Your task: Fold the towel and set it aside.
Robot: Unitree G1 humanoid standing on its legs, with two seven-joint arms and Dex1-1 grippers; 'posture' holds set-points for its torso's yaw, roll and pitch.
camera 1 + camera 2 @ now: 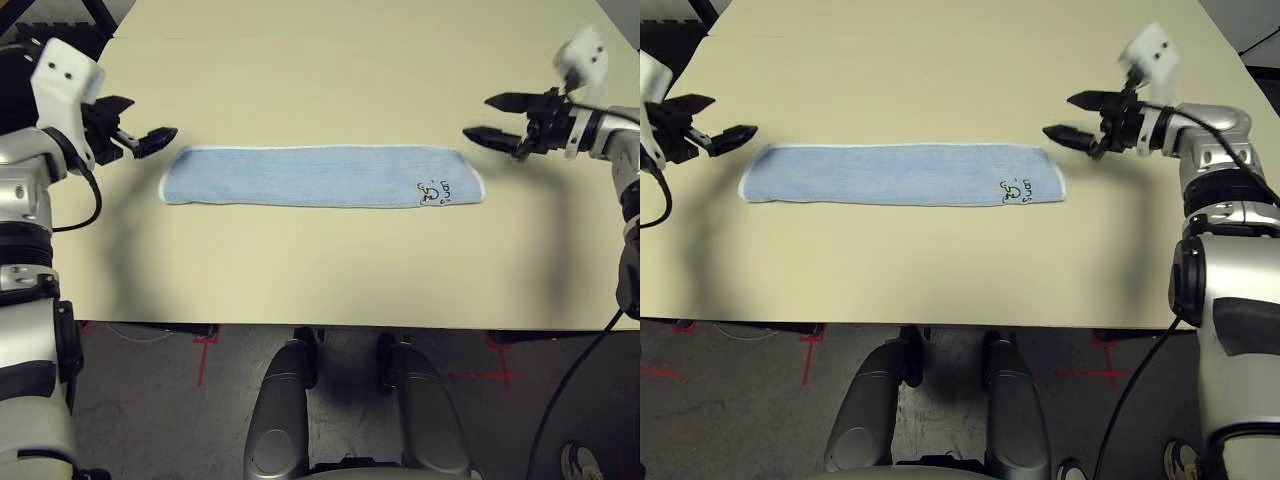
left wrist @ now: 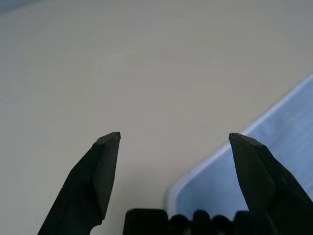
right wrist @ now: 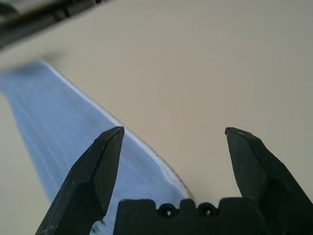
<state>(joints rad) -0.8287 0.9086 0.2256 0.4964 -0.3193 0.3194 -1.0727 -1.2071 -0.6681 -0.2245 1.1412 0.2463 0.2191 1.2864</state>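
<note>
One towel (image 1: 320, 177), light blue terry with white stitched edging and rounded corners, is lying flat on the beige worktop (image 1: 320, 270) as a long narrow strip, apparently folded lengthwise, running from the robot's left to its right across the middle of the surface; a small dark embroidered mark (image 1: 436, 191) is sitting near the strip's right end, close to the near edge; the cloth is resting free, with nothing pressing on it; two tools are hanging at either end of the strip, each pointing inward toward it; the left tool (image 1: 150, 130) is standing just beyond the towel's left end and slightly to the far side, its two black fingers spread apart and holding nothing, not touching the cloth; in the left wrist view the same fingers (image 2: 98, 176) are showing wide apart with bare worktop between them and the towel's rounded corner lying beneath the right-hand finger; the right tool (image 1: 490, 118) is standing just past the towel's right end, also on the far side, its fingers likewise parted and empty, clear of the fabric; in the right wrist view the parted fingers (image 3: 93, 181) are framing the towel's end, the white edging running away between them; silver forearms are reaching in from both sides of the worktop; red tape marks (image 1: 205, 345) are showing on the grey floor below the near edge.
</note>
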